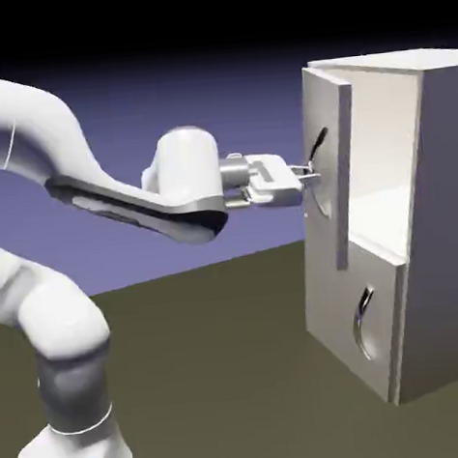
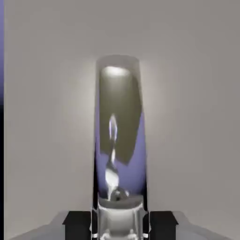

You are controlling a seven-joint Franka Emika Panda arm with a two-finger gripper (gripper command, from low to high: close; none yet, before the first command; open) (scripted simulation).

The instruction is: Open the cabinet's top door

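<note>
Top door: the upper panel [image 1: 333, 167] stands ajar, swung out from the cabinet [image 1: 449, 206]. Only the exterior view shows this gap; the hand view shows the panel's flat grey face filling most of the frame.
Cabinet interior: pale shelf space [image 1: 383, 143] visible beside the door's free edge in the exterior view. The hand view shows none of it.
Top handle: curved, shiny metal, mounted vertically on the upper panel [image 2: 119, 126]. The exterior view gives its bowed side profile, partly covered at the fingers; the hand view gives its broad mirror face, with blue-violet and dark olive reflections.
Gripper: at the top handle [image 1: 311, 174], reaching in from the exterior view's left, roughly level.
Fingers: closed on the top handle. In the hand view the dark fingertips [image 2: 78, 225] sit one on each side of it, at the bottom edge; the exterior view is too small there to resolve the contact.
Panel edge: a narrow blue-violet and black strip runs along the hand view's left border, past the panel.
Lower door: closed against the cabinet front, below the upper panel [image 1: 351, 310]; its own curved handle [image 1: 363, 324] shows in the exterior view only.
</note>
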